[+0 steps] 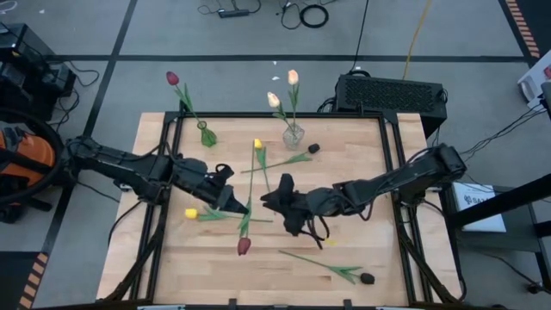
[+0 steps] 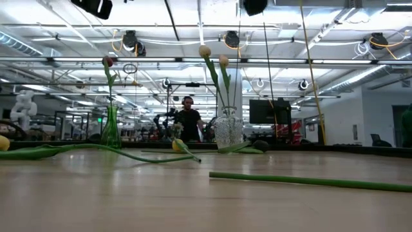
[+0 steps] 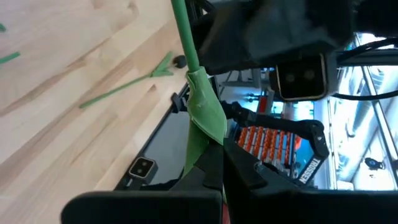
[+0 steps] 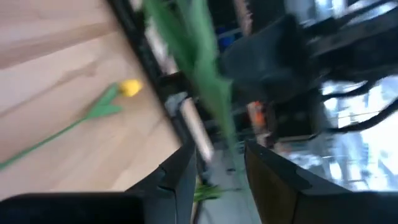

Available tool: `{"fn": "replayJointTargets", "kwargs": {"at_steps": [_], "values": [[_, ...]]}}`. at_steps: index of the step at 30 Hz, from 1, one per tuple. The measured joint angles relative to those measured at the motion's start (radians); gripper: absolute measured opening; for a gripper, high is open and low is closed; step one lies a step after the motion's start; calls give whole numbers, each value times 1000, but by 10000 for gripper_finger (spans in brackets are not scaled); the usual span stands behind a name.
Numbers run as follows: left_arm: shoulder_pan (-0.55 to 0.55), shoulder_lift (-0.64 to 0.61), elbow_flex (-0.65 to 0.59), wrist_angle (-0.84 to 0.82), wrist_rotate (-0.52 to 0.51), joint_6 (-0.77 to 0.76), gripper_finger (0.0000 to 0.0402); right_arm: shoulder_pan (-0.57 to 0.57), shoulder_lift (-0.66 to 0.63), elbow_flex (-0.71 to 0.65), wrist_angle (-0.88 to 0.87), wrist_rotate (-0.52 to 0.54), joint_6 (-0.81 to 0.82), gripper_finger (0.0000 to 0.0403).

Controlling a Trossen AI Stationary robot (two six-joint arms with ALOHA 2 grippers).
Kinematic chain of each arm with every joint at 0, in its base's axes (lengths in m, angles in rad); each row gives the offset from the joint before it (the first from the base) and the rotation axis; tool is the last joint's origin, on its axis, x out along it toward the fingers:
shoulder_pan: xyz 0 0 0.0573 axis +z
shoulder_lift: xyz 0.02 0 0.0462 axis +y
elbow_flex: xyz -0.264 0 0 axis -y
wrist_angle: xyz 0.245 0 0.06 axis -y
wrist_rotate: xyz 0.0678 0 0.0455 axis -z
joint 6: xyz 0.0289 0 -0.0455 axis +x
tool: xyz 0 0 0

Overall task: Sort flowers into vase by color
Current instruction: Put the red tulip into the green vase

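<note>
My left gripper [image 1: 239, 204] hovers over the table's middle, shut on a tulip's green stem [image 3: 186, 43]. A dark-red head [image 1: 244, 246] shows just nearer the front edge. My right gripper [image 1: 277, 204] faces it from the right, open, with its fingertips still short of the blurred stem and leaf [image 4: 199, 68]. At the far edge a green vase [image 1: 207, 136] holds a red tulip [image 1: 172, 78]. A clear vase [image 1: 293, 135] holds two cream tulips [image 1: 274, 99]. Neither gripper shows in the low view. My left gripper pinches the stem at its leaf [image 3: 208, 146] between its two fingers, coming nearly level from the table's left. The stem runs on past the fingertips toward the table's far edge. The flower is lifted clear of the table. My right gripper does not touch the stem.
Two yellow tulips [image 1: 190, 213] [image 1: 256, 144] and two dark-headed ones [image 1: 313, 148] [image 1: 368, 278] lie flat on the wood. A black box [image 1: 392, 90] stands beyond the far right corner. A person [image 2: 188, 119] stands in the room behind.
</note>
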Motion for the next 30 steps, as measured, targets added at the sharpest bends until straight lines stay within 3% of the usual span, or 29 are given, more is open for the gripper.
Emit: {"fn": "replayJointTargets", "kwargs": {"at_steps": [6,16,30], "values": [[25,1,0,-1,-7,0,0,-9,54,1,130,3,-106,130],[42,26,1,2,-6,0,0,-52,94,1,160,4,-111,123],[42,39,1,34,-24,36,1,-56,115,1,163,2,-18,5]]}}
